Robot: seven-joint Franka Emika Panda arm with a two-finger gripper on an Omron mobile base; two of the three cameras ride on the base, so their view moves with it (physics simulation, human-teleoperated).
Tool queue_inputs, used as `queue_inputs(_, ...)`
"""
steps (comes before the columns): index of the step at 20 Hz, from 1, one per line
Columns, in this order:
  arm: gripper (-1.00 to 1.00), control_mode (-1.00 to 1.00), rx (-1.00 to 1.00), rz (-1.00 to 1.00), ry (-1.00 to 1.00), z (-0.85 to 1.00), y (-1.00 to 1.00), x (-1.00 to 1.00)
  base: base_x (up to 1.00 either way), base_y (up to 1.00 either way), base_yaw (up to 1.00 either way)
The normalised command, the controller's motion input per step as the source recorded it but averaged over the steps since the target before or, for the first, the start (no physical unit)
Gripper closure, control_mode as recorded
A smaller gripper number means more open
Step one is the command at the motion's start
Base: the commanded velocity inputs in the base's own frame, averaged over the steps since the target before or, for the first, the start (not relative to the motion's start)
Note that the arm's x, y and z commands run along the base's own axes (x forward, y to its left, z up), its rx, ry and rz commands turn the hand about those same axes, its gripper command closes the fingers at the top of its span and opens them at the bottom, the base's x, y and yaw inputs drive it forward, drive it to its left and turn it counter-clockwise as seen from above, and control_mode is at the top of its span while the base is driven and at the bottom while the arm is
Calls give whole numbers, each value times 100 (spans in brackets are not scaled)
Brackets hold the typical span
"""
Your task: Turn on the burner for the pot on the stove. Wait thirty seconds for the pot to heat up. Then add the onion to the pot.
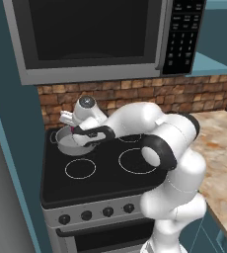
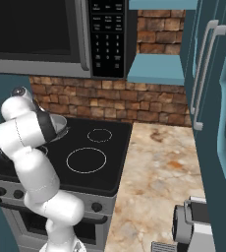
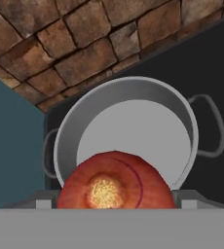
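Gripper [image 1: 75, 129] hangs over the pot [image 1: 72, 142], which sits on the far-left burner of the stove [image 1: 100, 173], close to the brick backsplash [image 1: 135, 96]. In the hand view the onion [image 3: 115, 181] sits low between the finger pads, held across its round sides with the pale root end facing the camera; the pot's open mouth [image 3: 133, 141] lies straight beyond it. The jaws are parted by the onion's width and closed against it; the contact itself is hidden behind the bulb, so how firm the grip is I cannot tell. Handling judgement: the onion looks firm, light and round, with a smooth dry skin, so it may roll or slip if pinched off-centre; a hold across its widest part seems right. The pot appears rigid metal with a flat pale floor and two loop handles [image 3: 212, 125], shallow enough that a dropped onion could bounce. A low release near the centre would be safer.
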Motion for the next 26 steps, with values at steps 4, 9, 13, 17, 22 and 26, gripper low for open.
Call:
queue_inputs(4, 100, -100, 0, 0, 1, -16, 8, 13, 0, 0, 0)
queue_inputs(9, 100, -100, -1, 0, 0, -28, 0, 19, 0, 0, 0)
queue_inputs(13, 100, -100, 0, 0, 0, -8, 0, 38, 0, 0, 0)
queue_inputs(17, 100, -100, 0, 0, 0, -11, 7, 44, 0, 0, 0)
queue_inputs(22, -100, -100, -1, 0, 0, -8, 5, 25, 0, 0, 0)
queue_inputs(26, -100, -100, 0, 0, 0, 0, 0, 0, 0, 0, 0)
